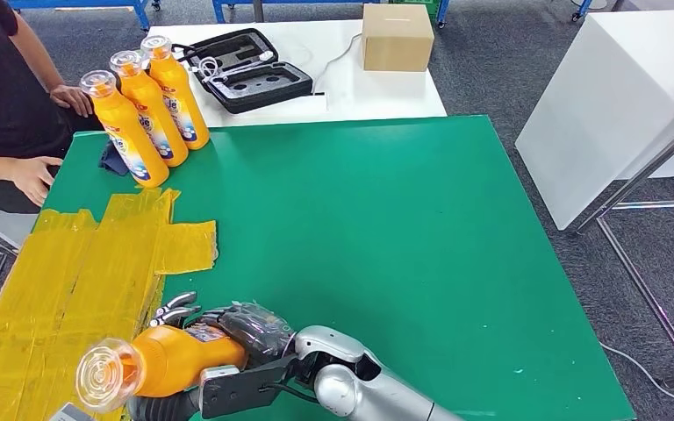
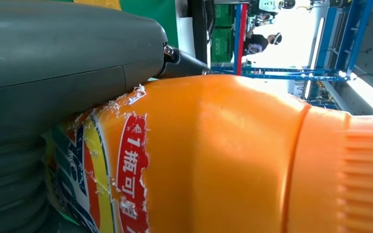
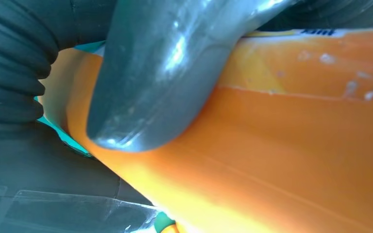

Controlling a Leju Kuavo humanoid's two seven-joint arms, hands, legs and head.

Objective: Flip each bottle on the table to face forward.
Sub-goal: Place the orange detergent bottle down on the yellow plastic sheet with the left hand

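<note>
Head view, held bottle: an orange bottle (image 1: 171, 355) with a clear cap lies tilted near the front-left edge of the green table (image 1: 360, 228), cap toward the camera, over the yellow tape patch (image 1: 79, 281).
Head view, right hand: the right hand (image 1: 246, 338) wraps the bottle's labelled body, dark fingers (image 1: 175, 309) curled over its top; the silver forearm comes in from below.
Head view, left hand: a dark part under the bottle at the bottom edge may be the left hand, hard to tell here.
Head view, standing bottles: three orange bottles (image 1: 145, 110) stand upright in a close row at the far-left corner, just beside a dark cloth (image 1: 112, 160).
Head view, surroundings: a person's hand (image 1: 33, 175) rests at the table's left edge; a white table behind carries an open black case (image 1: 246, 70) and a cardboard box (image 1: 397, 37).
Left wrist view: the left hand (image 2: 63, 73) presses its grey thumb on the bottle's torn label (image 2: 121, 170), grasping the bottle near its neck.
Right wrist view: the right hand's thick grey thumb (image 3: 160, 77) lies clamped across the orange body.
</note>
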